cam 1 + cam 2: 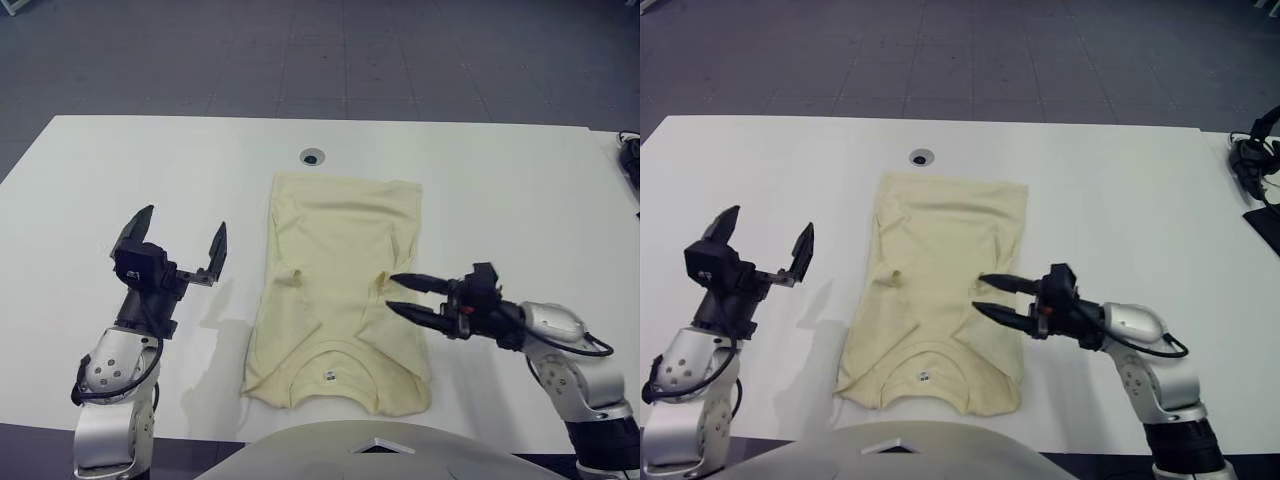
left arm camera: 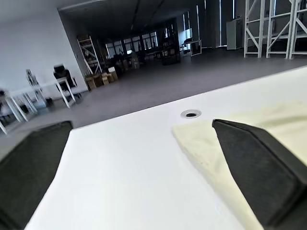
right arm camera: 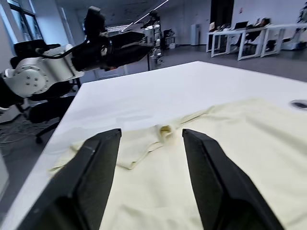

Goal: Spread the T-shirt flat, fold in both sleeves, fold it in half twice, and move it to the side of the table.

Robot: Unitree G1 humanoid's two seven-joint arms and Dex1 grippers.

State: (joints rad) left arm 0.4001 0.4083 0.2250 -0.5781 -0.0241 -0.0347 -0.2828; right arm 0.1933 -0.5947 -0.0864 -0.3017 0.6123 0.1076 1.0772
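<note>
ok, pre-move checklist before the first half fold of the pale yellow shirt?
1. Both sleeves folded in on the pale yellow cotton T-shirt: ok, it lies as a narrow rectangle.
2. Cloth smooth: not ok, there are creases around mid-length.
3. Left gripper open: ok, raised beside the shirt and clear of it.
4. Right gripper open: ok, fingertips over the shirt's right edge.
5. Right fingertips touching the cloth: no.
6. Bare white table on both sides: ok.
</note>
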